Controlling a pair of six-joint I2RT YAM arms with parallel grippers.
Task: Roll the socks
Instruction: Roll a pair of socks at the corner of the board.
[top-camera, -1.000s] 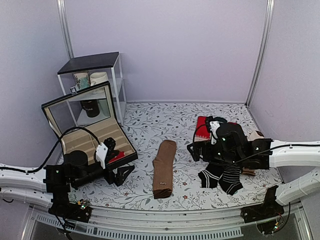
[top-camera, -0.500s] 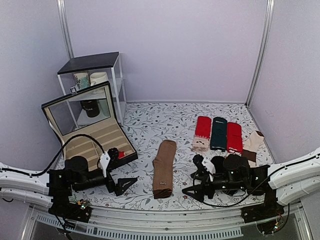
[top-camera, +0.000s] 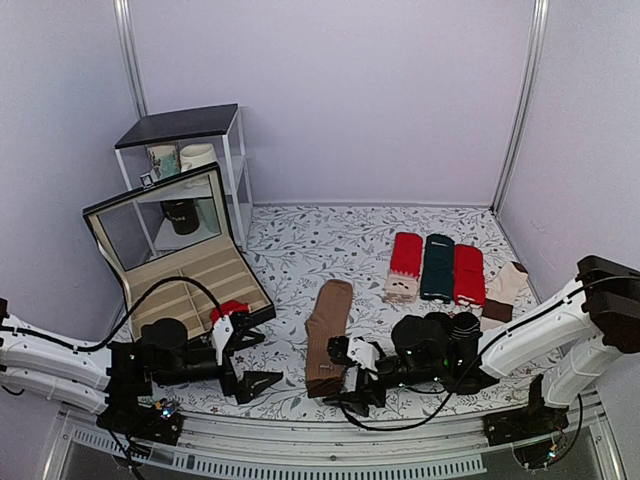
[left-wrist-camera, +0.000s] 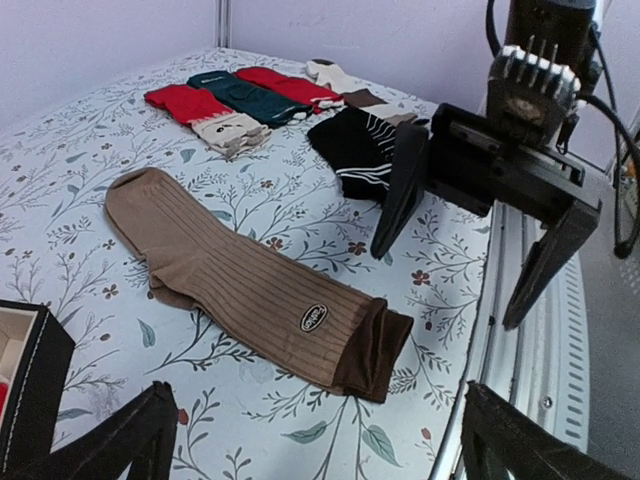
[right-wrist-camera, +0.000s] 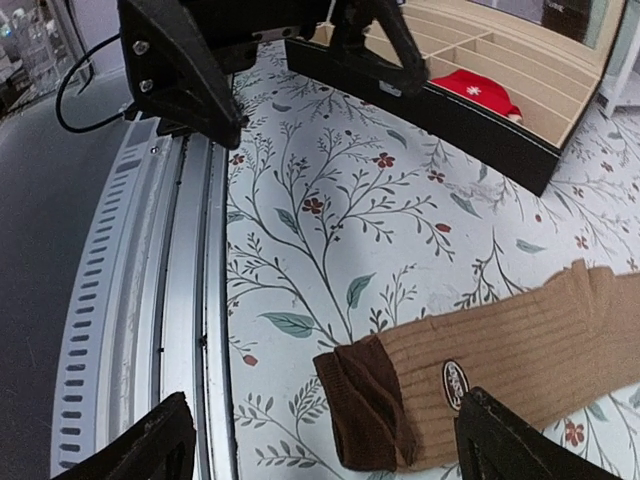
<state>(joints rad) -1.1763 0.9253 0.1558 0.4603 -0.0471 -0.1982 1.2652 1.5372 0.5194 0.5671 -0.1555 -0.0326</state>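
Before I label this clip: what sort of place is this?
Likely a robot lab booth: plain lilac partition walls, two arms bolted along a metal rail, and a floral-cloth table staged with brown socks and a compartment box.

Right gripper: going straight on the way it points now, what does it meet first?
Likely the dark cuff of the brown socks, lying just ahead of the right gripper, between its open fingers in the right wrist view. Its height is unclear; if it clears the cuff, the left gripper comes next.

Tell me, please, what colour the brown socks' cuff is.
Dark brown cuff, best seen in the right wrist view.
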